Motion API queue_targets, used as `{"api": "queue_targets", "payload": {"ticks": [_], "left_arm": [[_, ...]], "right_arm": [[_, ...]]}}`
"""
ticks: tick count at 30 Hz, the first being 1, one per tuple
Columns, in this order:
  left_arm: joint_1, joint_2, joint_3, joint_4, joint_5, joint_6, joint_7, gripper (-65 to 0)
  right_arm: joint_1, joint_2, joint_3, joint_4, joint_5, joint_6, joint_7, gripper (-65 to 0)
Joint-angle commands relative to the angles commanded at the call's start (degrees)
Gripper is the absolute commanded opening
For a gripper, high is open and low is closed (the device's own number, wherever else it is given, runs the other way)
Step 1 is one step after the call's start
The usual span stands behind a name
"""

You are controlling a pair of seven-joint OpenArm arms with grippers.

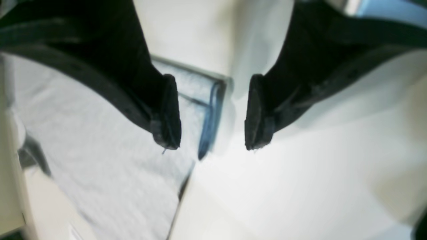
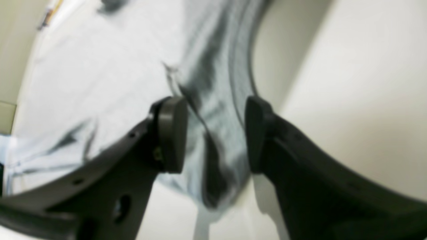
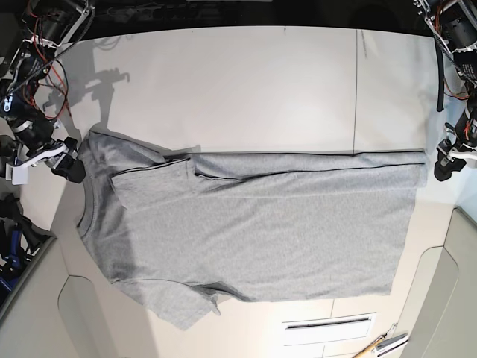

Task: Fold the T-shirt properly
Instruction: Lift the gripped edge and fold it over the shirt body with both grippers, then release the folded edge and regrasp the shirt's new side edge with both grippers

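Note:
The grey T-shirt (image 3: 253, 224) lies flat on the white table (image 3: 246, 82), neck at the left and hem at the right. Its far long side is folded over, with a seam line along the fold. My right gripper (image 3: 72, 169) sits at the shirt's left edge by the shoulder. In its wrist view the right gripper (image 2: 213, 110) is open, with the T-shirt (image 2: 100, 73) showing as rumpled cloth between the fingers. My left gripper (image 3: 441, 170) hangs just off the far hem corner. There the left gripper (image 1: 212, 144) is open over the T-shirt (image 1: 100, 150) corner.
A seam (image 3: 355, 89) runs across the table's right part. Near the front edge are a slot (image 3: 328, 324) and some hand tools (image 3: 384, 344). Cables and arm hardware (image 3: 37, 45) fill the back left corner. A raised ledge (image 3: 462, 268) borders the right side.

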Motion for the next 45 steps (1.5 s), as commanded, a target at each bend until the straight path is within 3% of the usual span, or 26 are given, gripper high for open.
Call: {"api": "queue_targets", "payload": {"ticks": [2,6,9,16,20,25,30,32,34,35,36,39,40,45], "left_arm": [[1.14,0.09,0.24,0.0,-0.04,0.0,0.13,-29.9],[4.0,0.83,0.26,-0.02,0.44,0.0,-2.12,-21.0],[4.72,1.62,0.26,-0.04,3.19,0.0,-4.0,-19.9],[4.55,4.13,0.31,-2.38,3.52,0.0,-5.31,-19.9],[4.52,4.76,4.5,-2.71,3.91,0.0,-6.16,-19.9],[4.39,4.92,10.51,-2.71,5.7,0.0,-9.11,-20.0],[4.35,6.84,10.73,-2.69,6.49,0.0,-9.11,-20.1],[4.26,7.34,10.73,-2.69,7.41,0.0,-9.09,-22.8],[4.24,7.39,10.71,-2.69,8.52,0.0,-9.11,-36.7],[4.24,7.3,10.73,-2.69,8.87,0.0,-9.09,-44.9],[4.22,7.28,10.73,-2.69,8.92,0.0,-9.05,-50.5],[4.2,7.3,10.73,-2.69,8.81,0.0,-8.44,-60.2],[4.2,7.28,10.71,-2.64,8.83,0.0,-8.44,-62.8],[2.89,7.28,10.71,-2.51,8.68,0.0,-5.38,-65.0]], "right_arm": [[-2.56,1.14,0.02,0.0,0.02,0.0,1.55,-36.4],[-5.62,1.7,0.0,-0.04,0.07,-0.02,2.78,-20.6],[-5.7,1.7,-0.2,-0.74,0.04,-0.44,2.84,-20.3],[-5.49,1.66,-3.26,-6.23,1.86,-0.39,4.48,-20.3],[-5.16,1.36,-5.14,-6.71,1.95,-0.39,6.62,-20.3],[-3.45,-1.88,-6.25,-6.71,1.44,-0.39,6.58,-20.3],[-2.03,-3.85,-7.19,-6.71,1.18,-0.39,6.58,-20.3],[-1.44,-3.89,-8.17,-6.71,0.57,-0.42,6.62,-20.5],[-1.14,-3.89,-8.9,-6.71,-0.39,-0.42,6.97,-20.6],[-0.94,-3.89,-8.9,-6.71,-1.16,-0.42,7.15,-23.2],[-0.81,-3.89,-8.87,-6.71,-1.64,-0.42,7.3,-30.3],[-0.55,-3.89,-8.87,-6.69,-1.53,-0.39,7.52,-60.2],[-0.5,-3.89,-8.87,-6.69,-1.51,-0.39,7.52,-65.0],[-0.5,-3.87,-8.85,-6.56,-1.05,0.57,7.45,-65.0]]}}
